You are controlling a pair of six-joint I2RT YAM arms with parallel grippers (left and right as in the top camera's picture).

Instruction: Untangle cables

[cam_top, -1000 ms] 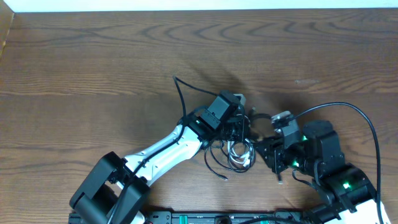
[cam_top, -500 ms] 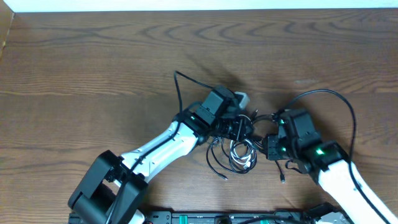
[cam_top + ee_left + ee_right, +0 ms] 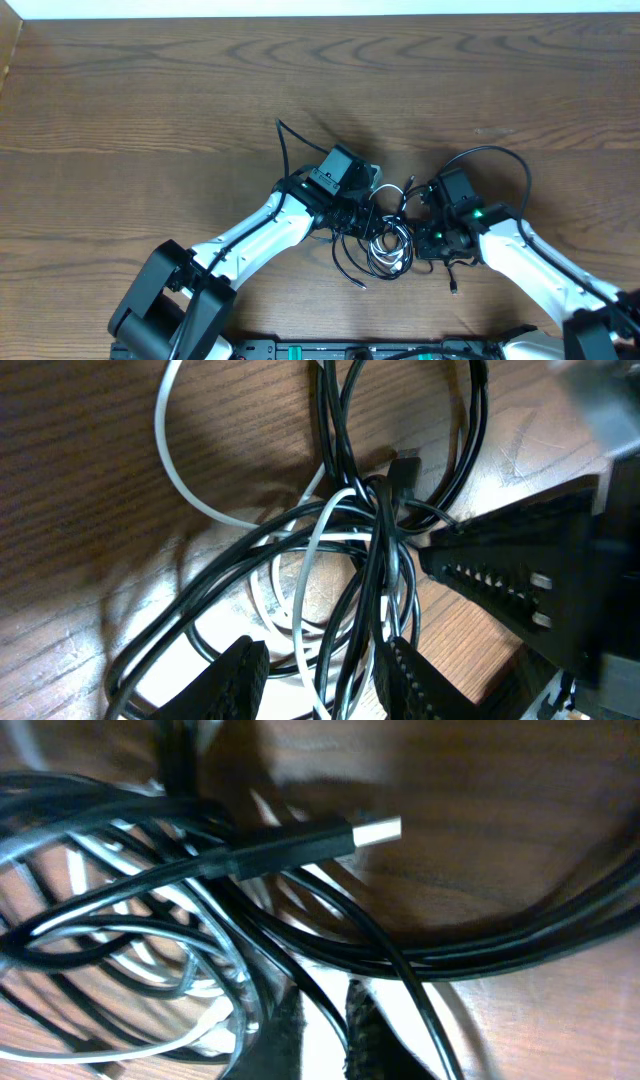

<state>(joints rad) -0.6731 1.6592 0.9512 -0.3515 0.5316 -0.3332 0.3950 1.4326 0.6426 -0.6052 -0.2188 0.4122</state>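
Wooden table [image 3: 150, 100] bears tangled cables [image 3: 385, 250]; left pincer [image 3: 322, 665] gapes, right pincer [image 3: 326, 1018] pinches them.

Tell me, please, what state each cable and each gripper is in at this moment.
black cables: tangled together in one knot of crossing loops.
white cable: looped through the black tangle, not freed.
plug: loose, connected to nothing.
left gripper: open, several strands lying between its fingers.
right gripper: closed down on a strand of the black cables, as far as its wrist view shows.
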